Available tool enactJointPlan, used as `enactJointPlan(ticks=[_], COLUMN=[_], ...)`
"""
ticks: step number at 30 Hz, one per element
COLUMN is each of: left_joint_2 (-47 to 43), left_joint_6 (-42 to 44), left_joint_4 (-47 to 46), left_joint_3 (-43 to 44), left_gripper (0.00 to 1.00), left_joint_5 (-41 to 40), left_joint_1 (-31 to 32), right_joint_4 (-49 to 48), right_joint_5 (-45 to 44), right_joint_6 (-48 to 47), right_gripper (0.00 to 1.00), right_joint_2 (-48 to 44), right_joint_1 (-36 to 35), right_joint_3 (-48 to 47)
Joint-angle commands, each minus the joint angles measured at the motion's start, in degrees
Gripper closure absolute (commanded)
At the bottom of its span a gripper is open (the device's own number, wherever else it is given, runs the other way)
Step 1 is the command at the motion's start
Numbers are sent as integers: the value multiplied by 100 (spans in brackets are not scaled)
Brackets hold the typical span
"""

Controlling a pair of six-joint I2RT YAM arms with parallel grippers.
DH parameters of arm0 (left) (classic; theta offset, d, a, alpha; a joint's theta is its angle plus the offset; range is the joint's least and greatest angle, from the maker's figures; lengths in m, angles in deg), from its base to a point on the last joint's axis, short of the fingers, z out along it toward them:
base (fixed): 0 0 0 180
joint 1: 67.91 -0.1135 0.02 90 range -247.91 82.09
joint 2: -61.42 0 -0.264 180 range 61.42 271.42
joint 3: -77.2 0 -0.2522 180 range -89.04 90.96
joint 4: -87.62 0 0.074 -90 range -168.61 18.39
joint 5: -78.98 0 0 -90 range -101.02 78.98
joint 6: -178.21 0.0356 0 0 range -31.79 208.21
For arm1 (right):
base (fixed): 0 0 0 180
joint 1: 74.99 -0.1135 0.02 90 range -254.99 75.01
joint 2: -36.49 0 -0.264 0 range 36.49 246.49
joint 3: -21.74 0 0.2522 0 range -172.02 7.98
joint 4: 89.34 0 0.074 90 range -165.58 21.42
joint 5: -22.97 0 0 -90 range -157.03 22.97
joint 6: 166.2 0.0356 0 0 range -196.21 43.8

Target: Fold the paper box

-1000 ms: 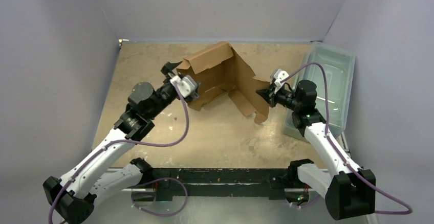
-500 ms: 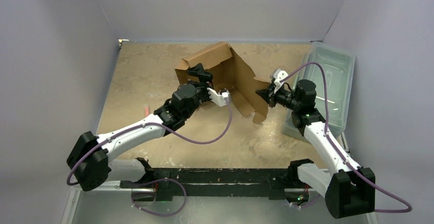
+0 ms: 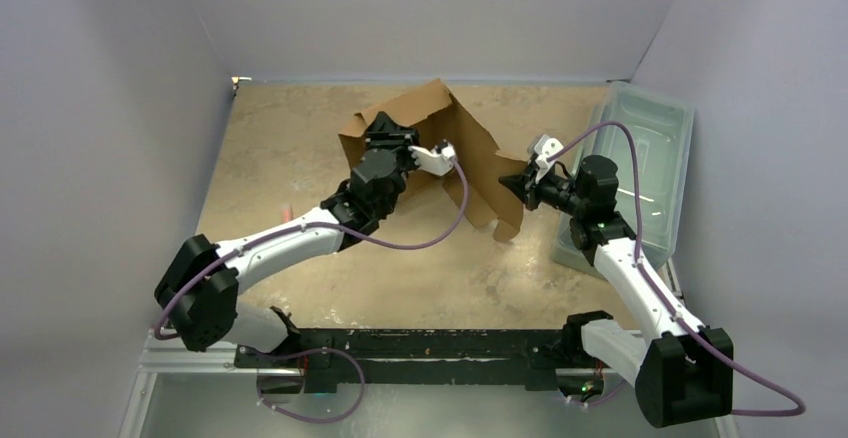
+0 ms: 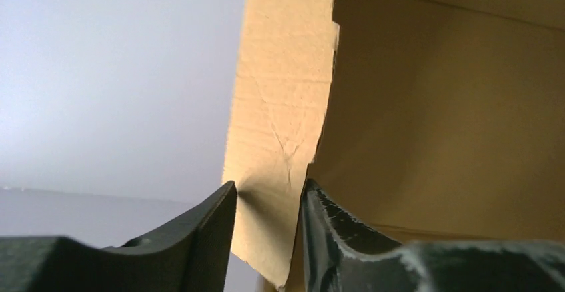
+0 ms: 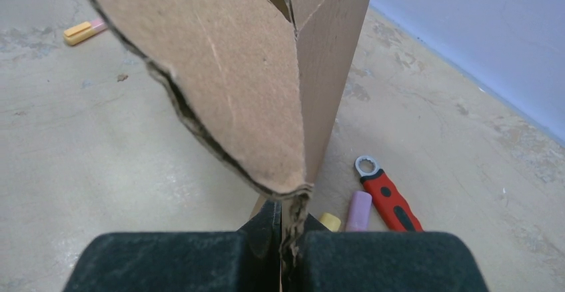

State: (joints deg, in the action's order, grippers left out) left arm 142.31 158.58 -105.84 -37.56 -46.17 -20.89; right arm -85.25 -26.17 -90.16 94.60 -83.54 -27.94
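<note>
The brown paper box [image 3: 470,153] stands half opened at the back middle of the table, its panels raised. My left gripper [image 3: 383,130] is at the box's back left wall. In the left wrist view its jaws [image 4: 270,205] are partly closed on an upright flap [image 4: 283,105], with the fingertips still apart around the cardboard. My right gripper [image 3: 515,183] holds the box's near right flap. Its jaws [image 5: 288,232] are shut on that flap's frayed edge [image 5: 226,92].
A translucent plastic bin [image 3: 650,148] lies along the right wall. By the right gripper a red-handled wrench [image 5: 388,195], a purple piece [image 5: 358,211] and a yellow piece [image 5: 329,221] lie on the table. A yellow and pink marker [image 5: 84,31] lies further off.
My left arm swung from the box's outer left side to its back left wall, and its jaws narrowed onto the flap. The right arm and its grip are unchanged.
</note>
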Motion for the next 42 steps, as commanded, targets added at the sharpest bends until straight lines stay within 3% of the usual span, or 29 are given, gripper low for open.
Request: enactJointPlan(ticks=[1, 3, 9, 15, 17, 24, 28, 32, 38, 42], left_joint_2=[-293, -392, -420, -128, -3, 369, 408, 143, -358, -645], left_joint_6=[-1002, -1397, -2563, -3712, -3846, -4631, -5162, -5502, -5923, -6231], left_joint_4=[583, 996, 2500, 4101, 4382, 5061, 5108, 4696, 3800, 3493], left_joint_3=[838, 1113, 2008, 2943, 3136, 3788, 3891, 3639, 3163, 2976], left_gripper=[65, 72, 81, 91, 99, 100, 100, 100, 95, 85], left_joint_5=[-221, -157, 503, 1906, 2123, 3149, 3666, 3881, 3196, 2842], left_joint_1=[18, 10, -284, -1100, -1246, -1655, -1951, -2215, -2363, -2403], right_joint_4=[-79, -71, -61, -53, -49, -12, -26, -11, -5, 3], right_joint_5=[115, 121, 123, 136, 154, 483, 843, 592, 104, 81], right_joint_6=[8, 7, 3, -7, -6, -135, -165, -152, -95, -81], right_gripper=[100, 100, 100, 100, 100, 100, 100, 100, 100, 100], right_joint_2=[-98, -98, -119, -159, -163, -230, -299, -270, -230, -205], right_joint_1=[13, 18, 16, 18, 18, 20, 5, 3, 3, 4], right_joint_3=[-266, -266, -266, -266, -259, -245, -205, -234, -288, -293])
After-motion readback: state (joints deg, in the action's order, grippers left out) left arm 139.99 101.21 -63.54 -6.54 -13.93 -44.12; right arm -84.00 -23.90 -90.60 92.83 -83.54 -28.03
